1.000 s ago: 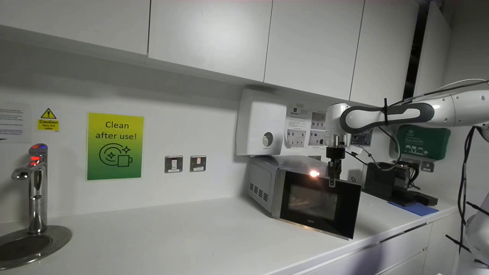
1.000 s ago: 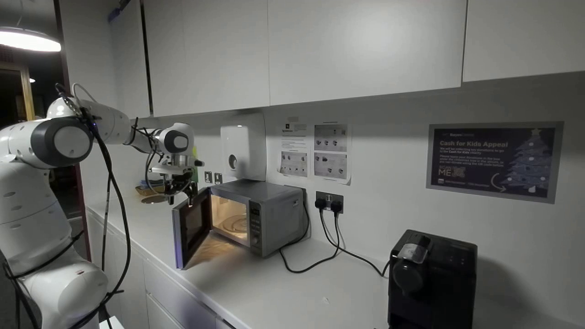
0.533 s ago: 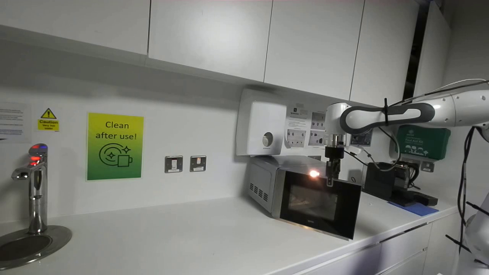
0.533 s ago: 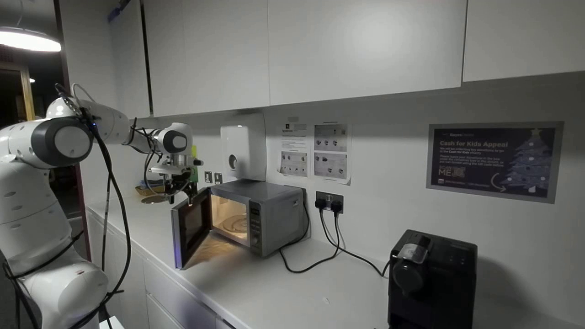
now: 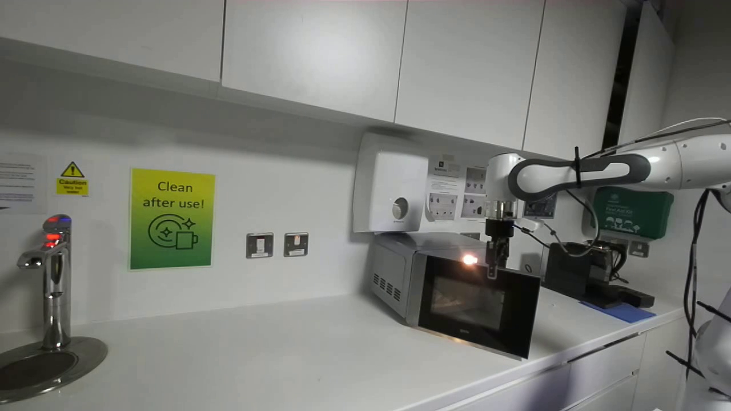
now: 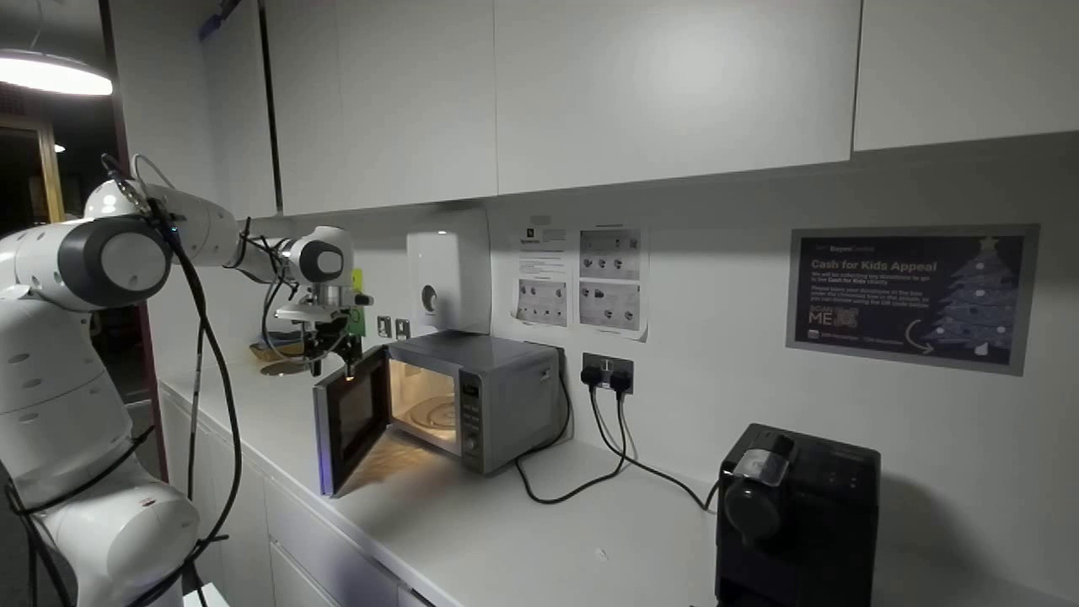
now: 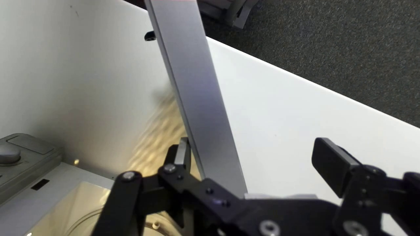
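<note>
Microwave door (image 7: 198, 82), parted jaws astride it, outer face (image 5: 475, 305) only in an exterior view.

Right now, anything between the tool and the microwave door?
Nothing visible. In the wrist view the open tool straddles the top edge of the microwave door: one finger close to its inner face, contact unclear, the other well off the outer face.

White cabinets (image 5: 311, 51) line a pale wall (image 5: 320, 182) above a white counter (image 5: 228, 359), with dark carpet (image 7: 334, 42) and a lit lamp (image 6: 52, 74).
</note>
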`<state>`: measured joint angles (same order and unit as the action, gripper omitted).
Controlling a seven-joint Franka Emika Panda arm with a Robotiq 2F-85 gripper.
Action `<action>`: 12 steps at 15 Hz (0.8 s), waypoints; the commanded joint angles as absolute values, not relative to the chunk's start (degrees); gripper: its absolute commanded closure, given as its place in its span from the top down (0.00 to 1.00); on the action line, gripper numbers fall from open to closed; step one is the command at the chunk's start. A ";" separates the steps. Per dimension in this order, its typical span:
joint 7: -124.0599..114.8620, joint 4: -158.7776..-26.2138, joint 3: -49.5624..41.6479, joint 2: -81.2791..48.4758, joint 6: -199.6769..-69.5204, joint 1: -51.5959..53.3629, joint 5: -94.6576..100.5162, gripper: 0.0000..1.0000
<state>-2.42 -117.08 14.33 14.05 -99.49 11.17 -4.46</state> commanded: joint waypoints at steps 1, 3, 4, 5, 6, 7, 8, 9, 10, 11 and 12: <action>-5.03 -116.86 14.70 13.90 -100.81 11.55 -3.11 1.00; -5.76 -116.70 14.83 13.70 -100.79 11.54 -3.05 1.00; -6.20 -116.63 14.91 13.62 -100.82 11.52 -2.96 1.00; -6.53 -116.54 14.98 13.50 -100.81 11.52 -2.92 1.00; -6.92 -116.45 15.07 13.39 -100.82 11.52 -2.83 1.00; -7.27 -116.39 15.12 13.27 -100.86 11.51 -2.80 1.00; -7.54 -116.33 15.18 13.16 -100.85 11.52 -2.75 1.00; -8.01 -116.26 15.27 13.03 -100.94 11.50 -2.69 1.00; -8.52 -116.16 15.33 12.92 -100.98 11.49 -2.72 1.00; -8.96 -116.09 15.42 12.78 -101.03 11.48 -2.65 1.00; -9.40 -116.00 15.49 12.64 -101.06 11.48 -2.61 1.00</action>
<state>-6.83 -117.06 15.11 13.67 -99.74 11.17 -4.06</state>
